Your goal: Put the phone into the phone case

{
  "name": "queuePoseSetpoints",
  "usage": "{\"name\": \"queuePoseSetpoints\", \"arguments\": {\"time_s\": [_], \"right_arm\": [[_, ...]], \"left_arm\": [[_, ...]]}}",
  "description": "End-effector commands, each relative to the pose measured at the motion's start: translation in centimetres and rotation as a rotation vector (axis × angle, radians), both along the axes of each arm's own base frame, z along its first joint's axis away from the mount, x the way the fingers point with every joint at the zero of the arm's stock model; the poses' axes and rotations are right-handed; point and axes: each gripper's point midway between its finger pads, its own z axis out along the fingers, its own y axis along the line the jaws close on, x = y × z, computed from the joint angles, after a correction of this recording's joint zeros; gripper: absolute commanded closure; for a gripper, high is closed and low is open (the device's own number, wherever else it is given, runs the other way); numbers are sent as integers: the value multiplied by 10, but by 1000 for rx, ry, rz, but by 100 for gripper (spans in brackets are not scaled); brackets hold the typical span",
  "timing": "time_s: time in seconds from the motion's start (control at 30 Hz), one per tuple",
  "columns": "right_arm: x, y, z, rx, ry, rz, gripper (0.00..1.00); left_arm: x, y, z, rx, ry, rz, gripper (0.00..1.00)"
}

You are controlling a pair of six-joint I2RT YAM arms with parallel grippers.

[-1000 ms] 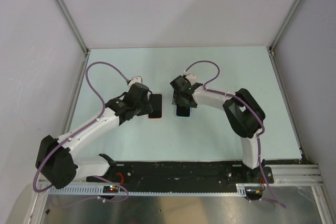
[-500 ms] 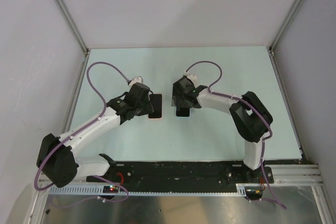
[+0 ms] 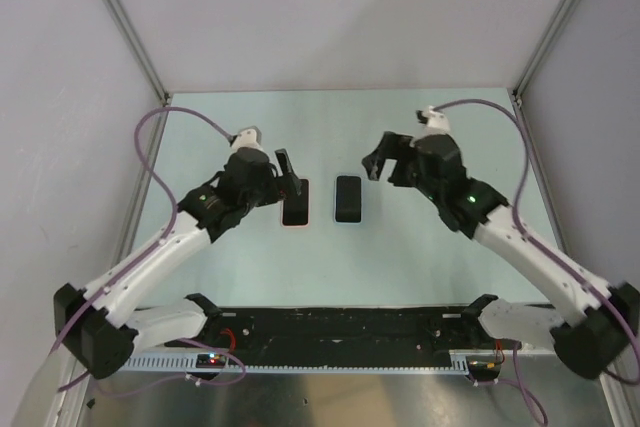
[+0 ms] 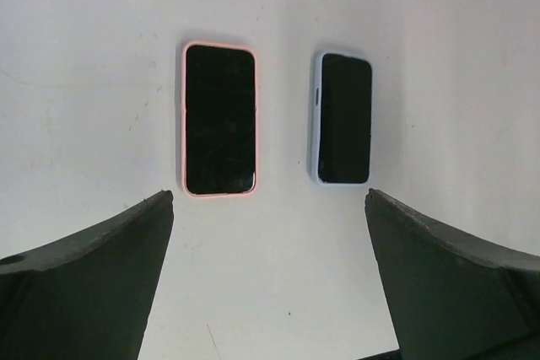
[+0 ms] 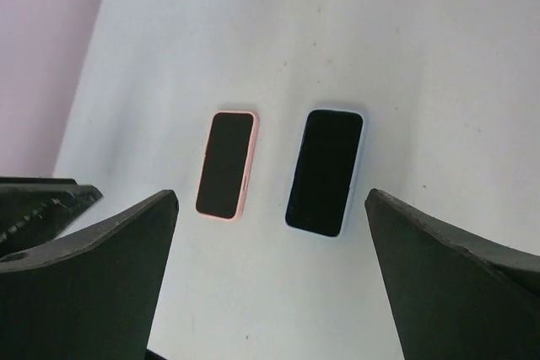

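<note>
Two black-screened phones lie flat, side by side, mid-table. The left phone (image 3: pixel 295 203) (image 4: pixel 219 120) (image 5: pixel 226 164) has a pink case rim around it. The right phone (image 3: pixel 348 199) (image 4: pixel 343 118) (image 5: pixel 326 171) sits in a light blue case. My left gripper (image 3: pixel 287 173) (image 4: pixel 268 198) hangs open above the pink phone's far end, holding nothing. My right gripper (image 3: pixel 384 157) (image 5: pixel 272 198) is open too, raised up and to the right of the blue phone, with nothing between its fingers. Neither gripper touches a phone.
The pale green table (image 3: pixel 420 247) is enclosed by grey walls with metal corner posts (image 3: pixel 125 27) (image 3: pixel 560 27). A black mounting rail (image 3: pixel 340 327) carries both arm bases at the near edge. Purple cables loop over each arm.
The right gripper was down at the blue phone and the left hovered beside the pink one; they have opened wide and lifted away, the left slightly back, the right swinging well to the right. Both phones stay in place.
</note>
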Motion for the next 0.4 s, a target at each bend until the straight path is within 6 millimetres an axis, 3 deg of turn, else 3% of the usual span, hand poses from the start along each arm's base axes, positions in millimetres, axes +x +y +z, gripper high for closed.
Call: {"name": "queuePoseSetpoints", "arguments": {"time_s": [0.0,0.17,0.37], "right_arm": [[-18,-25,11,53,-77,-11,1],[-26,-39,13,72,-103,-41,1],[-23,-38,13,84,-104,-46,1]], "left_arm": [[5,14,47,-13,-152,27,0],[1,14,46,-18,-157,12,0],[3,14,56,-22,-185,10,0]]}}
